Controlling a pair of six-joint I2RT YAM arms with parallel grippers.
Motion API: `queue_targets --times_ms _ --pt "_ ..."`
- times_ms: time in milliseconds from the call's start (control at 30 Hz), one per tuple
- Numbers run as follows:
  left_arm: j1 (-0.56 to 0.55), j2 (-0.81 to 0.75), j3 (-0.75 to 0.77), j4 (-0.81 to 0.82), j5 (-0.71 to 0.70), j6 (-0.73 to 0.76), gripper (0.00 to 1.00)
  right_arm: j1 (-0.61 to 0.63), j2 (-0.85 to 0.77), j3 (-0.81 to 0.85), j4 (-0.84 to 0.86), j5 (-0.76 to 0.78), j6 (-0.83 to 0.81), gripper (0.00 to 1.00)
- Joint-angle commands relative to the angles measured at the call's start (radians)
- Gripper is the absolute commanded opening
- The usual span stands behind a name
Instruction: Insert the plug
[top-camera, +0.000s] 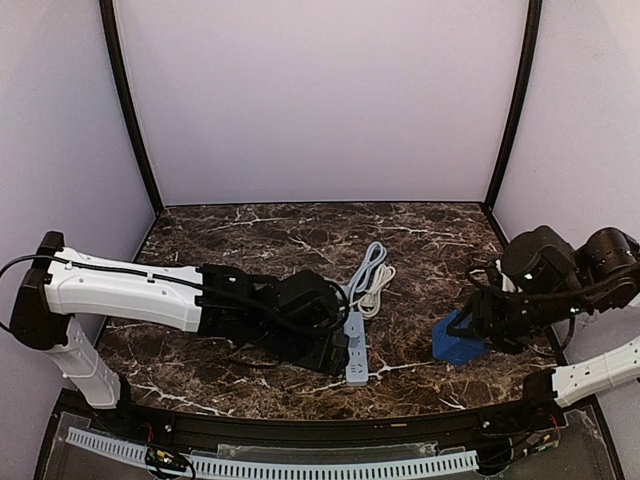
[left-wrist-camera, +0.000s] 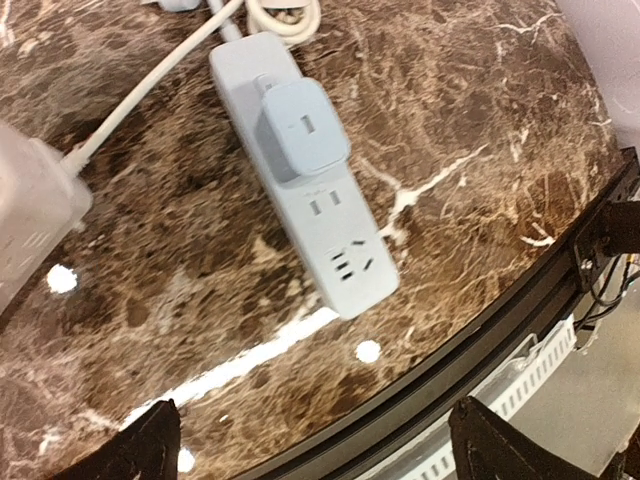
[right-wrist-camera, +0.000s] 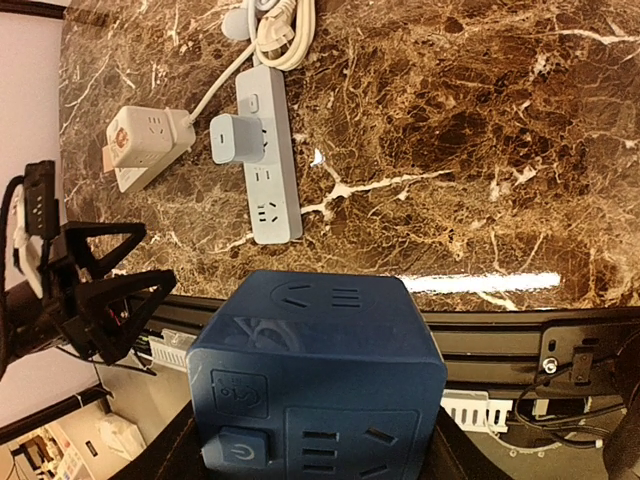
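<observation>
A pale grey power strip (left-wrist-camera: 300, 170) lies on the marble table, seen also from above (top-camera: 356, 352) and in the right wrist view (right-wrist-camera: 268, 160). A pale square plug (left-wrist-camera: 303, 128) sits in its farthest socket (right-wrist-camera: 236, 138). My left gripper (left-wrist-camera: 325, 445) hangs left of the strip's near end (top-camera: 335, 350), jaws wide open and empty. My right gripper (right-wrist-camera: 315, 440) is shut on a dark blue cube socket (right-wrist-camera: 320, 370) and holds it near the table's right front edge (top-camera: 458, 340).
A beige cube socket (right-wrist-camera: 145, 140) with a white cable lies left of the strip, also showing in the left wrist view (left-wrist-camera: 30, 210). Coiled white cable (top-camera: 372, 280) lies behind the strip. The table's black front rail (left-wrist-camera: 520, 320) is close to the strip's end.
</observation>
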Motion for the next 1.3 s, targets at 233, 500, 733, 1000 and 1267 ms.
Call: queue_targets --times_ms 233,500,733,1000,1267 --pt "0.02 -0.277 -0.162 -0.358 -0.175 0.161 0.99 0.006 0.289 0.054 0.193 0.003 0.05 0.0" --pt "0.164 -0.493 -0.29 -0.44 -0.174 0.269 0.99 0.005 0.529 0.139 0.316 -0.054 -0.009 0.0" --pt "0.194 -0.63 -0.36 -0.472 -0.21 0.331 0.99 -0.01 0.664 0.207 0.342 -0.109 -0.059 0.0" --pt "0.194 -0.749 -0.375 -0.448 -0.254 0.329 0.99 -0.05 0.699 0.188 0.346 -0.168 -0.1 0.0" --pt "0.195 -0.939 -0.447 -0.381 -0.252 0.341 0.99 -0.084 0.731 0.192 0.349 -0.176 -0.157 0.0"
